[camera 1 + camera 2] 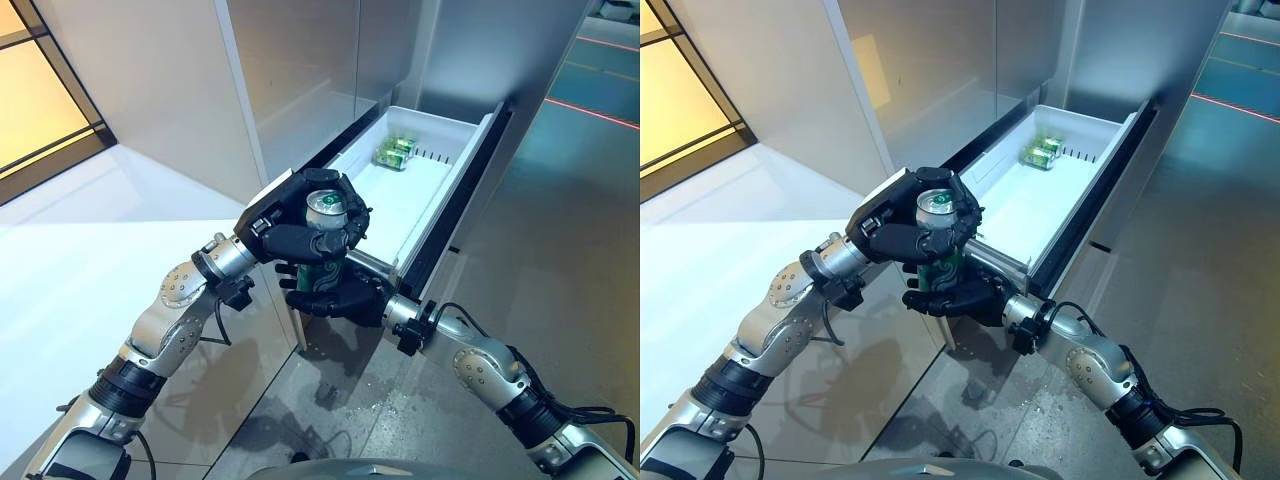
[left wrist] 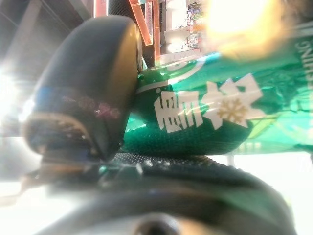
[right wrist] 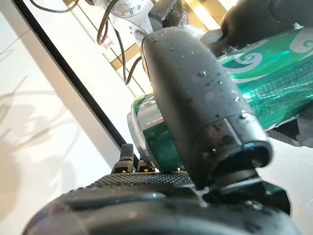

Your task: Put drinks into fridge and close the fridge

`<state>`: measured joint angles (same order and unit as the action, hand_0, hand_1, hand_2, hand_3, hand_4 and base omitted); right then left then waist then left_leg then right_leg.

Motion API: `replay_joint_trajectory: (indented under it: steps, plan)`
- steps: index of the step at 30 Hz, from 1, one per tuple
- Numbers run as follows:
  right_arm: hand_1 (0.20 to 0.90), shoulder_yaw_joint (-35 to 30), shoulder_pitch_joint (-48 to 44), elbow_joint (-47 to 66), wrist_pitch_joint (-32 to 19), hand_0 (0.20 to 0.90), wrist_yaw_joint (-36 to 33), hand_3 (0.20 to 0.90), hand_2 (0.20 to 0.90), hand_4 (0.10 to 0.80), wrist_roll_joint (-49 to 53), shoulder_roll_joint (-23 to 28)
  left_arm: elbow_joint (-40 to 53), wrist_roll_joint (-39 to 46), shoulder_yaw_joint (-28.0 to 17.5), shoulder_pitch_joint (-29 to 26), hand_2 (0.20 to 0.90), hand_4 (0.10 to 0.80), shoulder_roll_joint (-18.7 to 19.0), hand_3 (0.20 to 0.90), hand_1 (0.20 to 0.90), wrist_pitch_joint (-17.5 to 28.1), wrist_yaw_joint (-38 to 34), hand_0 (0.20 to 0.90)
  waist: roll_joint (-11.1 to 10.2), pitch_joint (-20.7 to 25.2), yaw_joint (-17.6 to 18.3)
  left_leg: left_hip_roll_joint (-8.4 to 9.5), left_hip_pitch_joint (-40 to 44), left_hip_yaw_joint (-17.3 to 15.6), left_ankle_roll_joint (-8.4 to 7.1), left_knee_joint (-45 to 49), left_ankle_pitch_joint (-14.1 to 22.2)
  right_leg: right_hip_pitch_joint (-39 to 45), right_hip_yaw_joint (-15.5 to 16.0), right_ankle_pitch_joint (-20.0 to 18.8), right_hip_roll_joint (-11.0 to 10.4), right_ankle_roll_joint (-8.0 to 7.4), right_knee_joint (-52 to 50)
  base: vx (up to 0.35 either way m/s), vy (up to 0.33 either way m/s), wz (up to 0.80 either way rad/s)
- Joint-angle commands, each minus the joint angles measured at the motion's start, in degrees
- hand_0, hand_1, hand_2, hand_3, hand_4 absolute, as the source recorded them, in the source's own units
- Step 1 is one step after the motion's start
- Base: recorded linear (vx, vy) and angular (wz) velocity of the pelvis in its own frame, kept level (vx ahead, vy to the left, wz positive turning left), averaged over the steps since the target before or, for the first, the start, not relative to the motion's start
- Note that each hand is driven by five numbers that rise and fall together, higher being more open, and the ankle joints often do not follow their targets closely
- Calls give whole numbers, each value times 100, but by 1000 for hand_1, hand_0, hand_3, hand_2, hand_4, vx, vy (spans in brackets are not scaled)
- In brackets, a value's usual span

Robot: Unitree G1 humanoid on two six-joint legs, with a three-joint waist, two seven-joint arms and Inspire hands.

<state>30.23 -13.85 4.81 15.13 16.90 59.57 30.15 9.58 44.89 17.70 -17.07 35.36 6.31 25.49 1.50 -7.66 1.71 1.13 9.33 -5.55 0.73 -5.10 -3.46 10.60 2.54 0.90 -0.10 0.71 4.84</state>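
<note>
Green drink can [image 1: 325, 245], silver top up, upright, held between both robot hands just short of the near end of the open fridge drawer [image 1: 437, 222]. Left robot hand [image 1: 290, 215]: fingers and thumb curled round the can's upper part, a firm clamp by the look of its wrist view, where the thumb presses against the green wall. Right robot hand [image 1: 335, 298]: below the can, palm up, its thumb by the lower body of the can in its own wrist view but its fingers still spread, so it merely props rather than grips. Drawer: white-lined, pulled well out of the steel-fronted fridge [image 1: 300, 70], mostly bare inside. Contents so far: two green cans [image 1: 395, 152] lying together at the far end. Step in hand, as I judge it: loading, with this can being carried or passed between the hands toward the drawer. Next move calls for one robot hand to let go, the other to bring the can over the near rim and set it on the bare white floor, clear of the stored pair. Drawer remains to be pushed shut afterward.
</note>
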Motion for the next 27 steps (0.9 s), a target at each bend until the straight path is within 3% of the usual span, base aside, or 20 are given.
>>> replay_joint_trajectory:
  steps: [1,3,4,5,6,17,18,19,20,27]
  plan:
    - [900,-273,-912,899,-821,900,105,900,900,800,799,-1160,-18,162,649,-703,300,100,-791,200,300,205,231,300,-107,411,-1,321,70,164,362,177,717,-335,178,114,-3,-318,-343,0,0,0]
    - [900,-286,-946,916,-854,900,62,900,900,800,758,-1146,-47,93,664,-674,300,100,-778,200,300,201,246,300,-102,409,-7,325,64,167,363,186,717,-338,183,109,-5,-320,-349,0,0,0]
    - [592,-303,-982,912,-864,592,-4,540,592,440,741,-1138,-78,11,682,-652,300,100,-774,200,300,214,275,300,-102,408,-11,327,65,169,365,194,722,-336,181,107,-7,-321,-351,0,0,0]
    - [542,-307,-991,910,-863,542,-23,483,542,383,733,-1134,-83,2,687,-649,300,100,-771,200,300,207,281,300,-102,409,-12,327,66,169,365,196,724,-334,181,107,-8,-322,-350,0,0,0]
    - [300,-328,-1021,909,-859,300,-105,200,300,100,693,-1132,-97,-65,697,-643,300,100,-769,200,300,192,306,300,-102,408,-15,329,65,175,368,203,727,-335,180,106,-7,-320,-354,0,0,0]
    - [300,-483,-991,845,-824,300,-228,200,300,100,392,-900,-161,-429,692,-478,300,100,-610,200,300,238,403,300,-93,417,-4,316,79,161,367,194,728,-334,182,117,-1,-320,-374,0,0,0]
    - [300,-505,-988,829,-823,300,-218,200,300,100,375,-877,-173,-478,686,-472,364,174,-593,274,364,245,365,364,-94,415,-3,313,79,160,365,198,729,-331,188,120,-3,-320,-378,0,0,0]
    - [300,-524,-991,825,-809,300,-223,200,300,100,374,-859,-196,-547,683,-467,691,556,-595,656,691,249,340,691,-96,415,-1,310,81,162,363,198,730,-330,192,124,-2,-319,-380,0,0,0]
    - [300,-546,-997,817,-804,300,-238,200,300,100,353,-835,-218,-635,688,-458,900,800,-591,900,900,285,308,900,-98,413,-3,308,80,165,361,197,731,-329,202,127,-2,-317,-379,0,0,0]
    - [300,-742,-1062,781,-879,300,-406,200,300,100,178,-665,-207,-750,517,-372,900,800,-471,900,900,687,38,900,-116,392,-46,300,86,175,335,230,739,-281,292,149,-6,-299,-373,1,-3,1]
